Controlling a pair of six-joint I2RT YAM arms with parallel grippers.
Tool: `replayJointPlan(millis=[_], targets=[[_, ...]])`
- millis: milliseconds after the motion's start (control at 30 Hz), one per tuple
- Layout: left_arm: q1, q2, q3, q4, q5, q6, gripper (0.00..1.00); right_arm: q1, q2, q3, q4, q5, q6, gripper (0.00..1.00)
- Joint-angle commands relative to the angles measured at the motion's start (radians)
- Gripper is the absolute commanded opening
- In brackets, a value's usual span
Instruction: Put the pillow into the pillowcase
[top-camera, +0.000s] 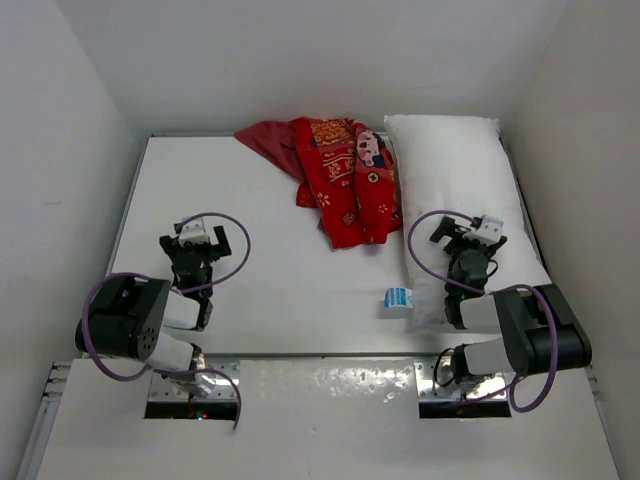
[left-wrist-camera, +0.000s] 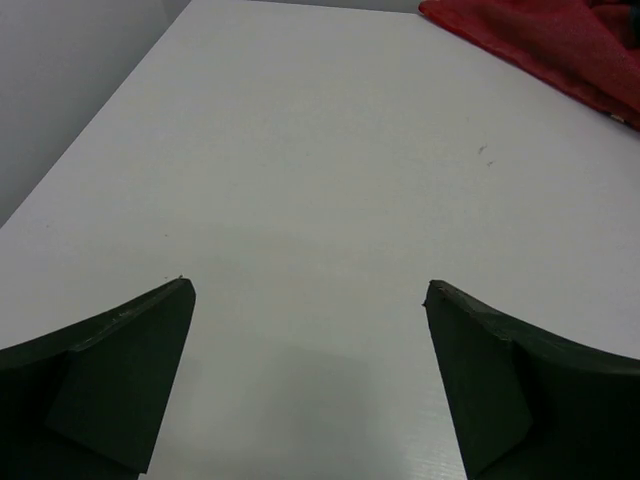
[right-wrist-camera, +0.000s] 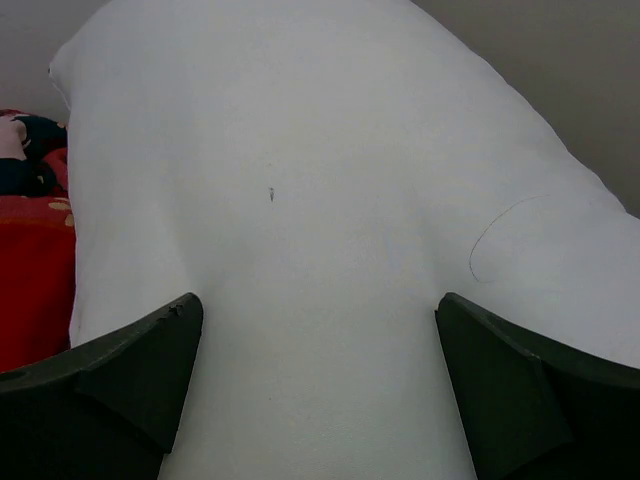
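The white pillow (top-camera: 452, 190) lies lengthwise along the right side of the table, its blue-and-white tag (top-camera: 397, 298) at the near left corner. The red printed pillowcase (top-camera: 340, 172) lies crumpled at the back centre, touching the pillow's left edge. My right gripper (top-camera: 458, 232) hovers open over the pillow's near half; the right wrist view shows the pillow (right-wrist-camera: 320, 200) between the spread fingertips (right-wrist-camera: 150, 350) and a strip of the pillowcase (right-wrist-camera: 30, 260) at left. My left gripper (top-camera: 203, 238) is open and empty over bare table at the left; the pillowcase (left-wrist-camera: 550, 45) shows in its view's far right corner.
White walls enclose the table (top-camera: 270, 290) on the left, back and right. A metal plate (top-camera: 320, 385) runs along the near edge between the arm bases. Purple cables loop off both arms.
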Motion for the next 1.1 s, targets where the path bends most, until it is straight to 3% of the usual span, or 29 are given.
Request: replayJointPlan(millis=[0,133,200,233,267,300,333,367,433,467,500,533,600,633,700,733,767,800,833,867,900,933,1000,1033,1067], targets=[[0.018,0.001,0.008,0.061,0.032,-0.014,1.0,0.004,0.025,-0.125,-0.104,0.01,0.011,0.99],[0.026,0.002,0.01,0.056,0.063,-0.016,1.0,0.005,0.028,-0.125,-0.106,0.01,0.013,0.99],[0.047,-0.01,0.013,0.056,0.208,0.05,1.0,0.004,0.028,-0.122,-0.106,0.009,0.013,0.99],[0.064,-0.051,0.028,-0.067,0.294,0.07,1.0,0.005,0.019,-0.126,-0.098,0.004,0.007,0.99],[0.088,-0.165,0.145,-0.23,0.475,0.094,1.0,0.033,-0.01,-0.131,-0.121,-0.028,-0.051,0.99],[0.092,-0.205,0.236,-0.391,0.574,0.222,1.0,0.057,-0.058,-0.128,-0.176,-0.045,-0.088,0.99],[0.084,-0.237,0.324,-0.666,0.729,0.298,1.0,0.085,-0.192,-0.093,-0.267,-0.045,-0.152,0.99],[0.057,-0.239,0.496,-0.768,0.746,0.336,1.0,0.138,-0.266,-0.042,-0.467,-0.062,-0.203,0.99],[0.023,-0.228,0.637,-0.928,0.746,0.412,1.0,0.177,-0.396,0.129,-0.663,-0.074,-0.295,0.99],[-0.021,-0.192,0.759,-0.988,0.796,0.596,1.0,0.191,-0.467,0.195,-0.805,-0.077,-0.34,0.99],[-0.054,-0.171,0.809,-1.082,0.798,0.683,1.0,0.191,-0.483,0.267,-0.867,-0.083,-0.355,0.99],[-0.097,-0.123,0.84,-1.1,0.714,0.749,1.0,0.191,-0.484,0.406,-0.926,-0.091,-0.381,0.99],[-0.227,-0.063,0.912,-1.138,0.593,0.878,1.0,0.183,-0.448,0.53,-1.052,-0.076,-0.441,0.99],[-0.268,0.012,0.942,-1.227,0.506,0.906,1.0,0.182,-0.426,0.624,-1.067,-0.006,-0.422,0.99],[-0.371,0.083,1.068,-1.414,0.47,0.909,1.0,0.156,-0.361,0.705,-1.144,0.059,-0.261,0.99],[-0.391,0.138,1.1,-1.454,0.509,0.877,1.0,0.14,-0.339,0.814,-1.232,-0.089,-0.224,0.95],[-0.411,0.169,1.184,-1.499,0.546,0.854,0.59,0.095,-0.313,0.869,-1.4,-0.19,-0.207,0.8],[-0.421,0.204,1.234,-1.563,0.566,0.766,0.34,0.088,-0.243,0.962,-1.458,-0.239,-0.192,0.4],[-0.427,0.293,1.283,-1.592,0.583,0.715,0.11,0.085,-0.203,1.005,-1.509,-0.235,-0.156,0.36],[-0.442,0.351,1.403,-1.637,0.592,0.663,0.11,0.076,-0.16,1.036,-1.593,-0.177,-0.089,0.39],[-0.448,0.405,1.471,-1.734,0.612,0.667,0.18,0.067,-0.073,1.096,-1.627,-0.162,-0.069,0.81],[-0.456,0.507,1.583,-1.773,0.653,0.67,0.42,0.061,-0.025,1.133,-1.67,-0.145,-0.04,0.96],[-0.479,0.574,1.622,-1.772,0.672,0.684,0.72,0.057,0.114,1.231,-1.779,-0.071,-0.014,0.99],[-0.491,0.582,1.554,-1.728,0.683,0.735,0.99,0.057,0.152,1.262,-1.837,-0.036,0.006,0.99],[-0.497,0.574,1.506,-1.671,0.69,0.771,1.0,0.059,0.193,1.285,-1.857,-0.025,0.01,0.99]])
